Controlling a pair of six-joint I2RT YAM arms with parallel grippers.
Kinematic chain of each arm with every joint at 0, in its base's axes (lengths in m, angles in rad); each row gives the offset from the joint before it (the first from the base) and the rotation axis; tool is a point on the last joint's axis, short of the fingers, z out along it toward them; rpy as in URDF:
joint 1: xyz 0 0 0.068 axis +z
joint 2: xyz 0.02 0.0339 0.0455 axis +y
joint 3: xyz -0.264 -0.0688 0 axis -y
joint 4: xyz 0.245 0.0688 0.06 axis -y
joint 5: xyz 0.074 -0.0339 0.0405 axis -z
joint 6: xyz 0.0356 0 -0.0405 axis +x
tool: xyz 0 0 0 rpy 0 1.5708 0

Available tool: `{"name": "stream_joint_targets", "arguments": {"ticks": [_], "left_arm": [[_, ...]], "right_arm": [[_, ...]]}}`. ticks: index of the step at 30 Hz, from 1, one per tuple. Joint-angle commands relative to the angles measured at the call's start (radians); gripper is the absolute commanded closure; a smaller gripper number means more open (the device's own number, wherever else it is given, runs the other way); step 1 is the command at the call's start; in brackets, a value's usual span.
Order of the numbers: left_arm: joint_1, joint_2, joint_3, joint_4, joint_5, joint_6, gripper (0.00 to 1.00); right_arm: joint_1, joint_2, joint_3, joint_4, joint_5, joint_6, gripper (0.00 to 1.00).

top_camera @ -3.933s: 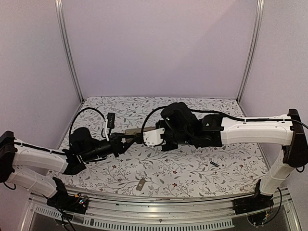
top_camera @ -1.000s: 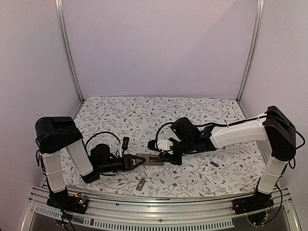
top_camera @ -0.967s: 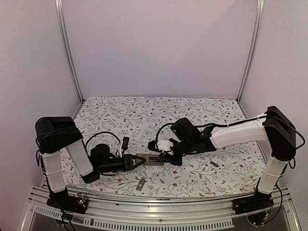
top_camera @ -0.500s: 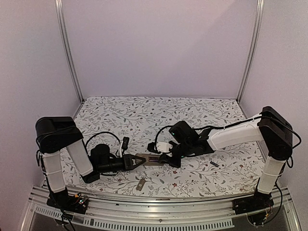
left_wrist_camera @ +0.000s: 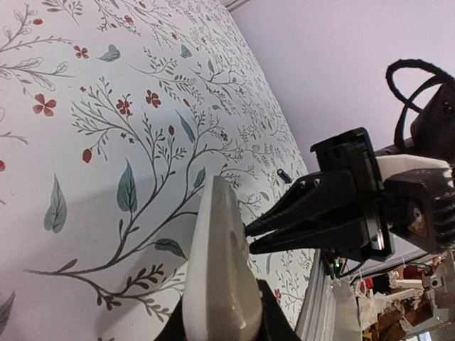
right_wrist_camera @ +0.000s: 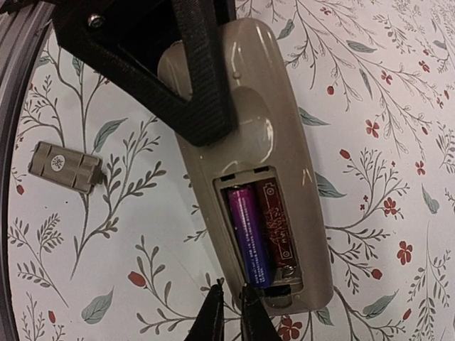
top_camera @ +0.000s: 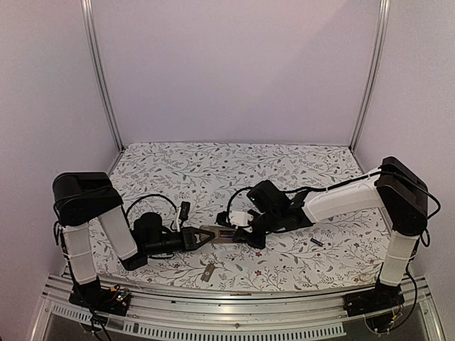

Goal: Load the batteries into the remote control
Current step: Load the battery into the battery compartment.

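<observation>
The remote control (top_camera: 220, 234) lies grey-tan underside up on the floral cloth, and my left gripper (top_camera: 193, 238) is shut on its left end. In the right wrist view its compartment is uncovered. One purple battery (right_wrist_camera: 250, 234) sits in the left slot, and the right slot (right_wrist_camera: 277, 222) holds nothing. My right gripper (right_wrist_camera: 229, 297) hangs at that battery's lower end, tips nearly together with nothing between them. The other battery (top_camera: 316, 243) lies loose on the cloth to the right. In the left wrist view the remote (left_wrist_camera: 219, 270) fills the left gripper (left_wrist_camera: 222, 325).
The small grey-tan cover piece (top_camera: 207, 273) lies near the table's front edge, below the remote. It shows again as the cover piece (right_wrist_camera: 65, 166) left of the remote. Metal frame posts stand at the back corners, and a rail runs along the front.
The right gripper has slid a little left to the remote's open compartment and its jaws have opened slightly. The left gripper and remote have moved down.
</observation>
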Motion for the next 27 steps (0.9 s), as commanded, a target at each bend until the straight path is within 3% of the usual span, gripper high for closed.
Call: {"name": "stream_joint_targets", "arguments": {"ticks": [1,12,27], "left_arm": [[0.011,0.029,-0.007,0.214,-0.012,0.007,1.00],[0.012,0.030,-0.011,0.218,-0.013,0.006,1.00],[0.010,0.032,-0.010,0.219,-0.011,0.003,1.00]], "right_arm": [[0.004,0.001,0.022,-0.015,0.049,0.016,0.90],[0.001,-0.053,0.026,-0.013,0.077,0.070,0.88],[0.010,0.004,0.055,-0.005,0.036,0.057,0.92]]}}
